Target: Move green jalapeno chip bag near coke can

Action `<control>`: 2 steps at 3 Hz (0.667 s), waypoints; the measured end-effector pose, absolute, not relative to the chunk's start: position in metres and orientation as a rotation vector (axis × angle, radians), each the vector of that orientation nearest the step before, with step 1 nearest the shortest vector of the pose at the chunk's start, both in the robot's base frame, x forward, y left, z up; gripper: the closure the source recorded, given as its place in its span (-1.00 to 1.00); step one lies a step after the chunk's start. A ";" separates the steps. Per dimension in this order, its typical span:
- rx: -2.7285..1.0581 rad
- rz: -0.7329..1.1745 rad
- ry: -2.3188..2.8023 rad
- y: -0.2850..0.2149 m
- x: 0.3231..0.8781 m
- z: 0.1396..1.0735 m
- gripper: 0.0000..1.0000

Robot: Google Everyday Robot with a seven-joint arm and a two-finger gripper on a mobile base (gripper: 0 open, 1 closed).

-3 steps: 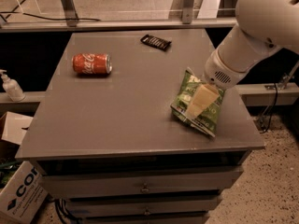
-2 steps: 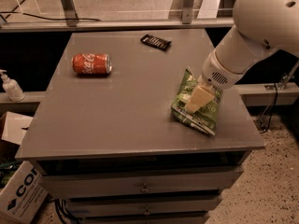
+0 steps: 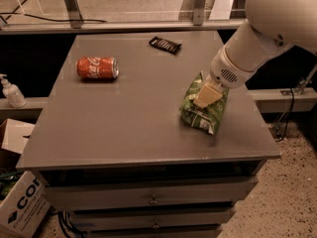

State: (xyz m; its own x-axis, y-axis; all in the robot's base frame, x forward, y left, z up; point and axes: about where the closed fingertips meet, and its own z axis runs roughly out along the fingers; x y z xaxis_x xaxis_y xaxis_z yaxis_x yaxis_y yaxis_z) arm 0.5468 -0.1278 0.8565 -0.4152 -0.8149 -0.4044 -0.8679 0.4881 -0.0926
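Observation:
The green jalapeno chip bag (image 3: 203,114) lies on the right side of the grey table (image 3: 133,118), with white lettering on its crinkly face. The red coke can (image 3: 97,67) lies on its side at the table's back left, well apart from the bag. My gripper (image 3: 205,95) reaches down from the white arm (image 3: 257,38) at the upper right. It sits on the upper middle of the bag and hides part of the bag's top.
A small flat black packet (image 3: 165,44) lies near the table's back edge. A white pump bottle (image 3: 11,91) stands on a ledge to the left, and a cardboard box (image 3: 20,202) sits on the floor at lower left. Drawers run below the tabletop.
My gripper has shifted slightly left and up along the bag's top. The bag has also shifted slightly left and up, and the can has stayed in place.

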 end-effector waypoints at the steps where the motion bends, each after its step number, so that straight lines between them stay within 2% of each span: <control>1: -1.372 0.171 2.310 -0.118 0.573 0.881 1.00; 2: -1.338 0.170 2.265 -0.103 0.606 0.913 1.00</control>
State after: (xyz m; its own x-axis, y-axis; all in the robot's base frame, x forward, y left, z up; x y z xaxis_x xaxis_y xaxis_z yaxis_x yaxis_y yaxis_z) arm 0.6064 -0.1031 0.9127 -0.3917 -0.7863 -0.4778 -0.8490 0.5090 -0.1418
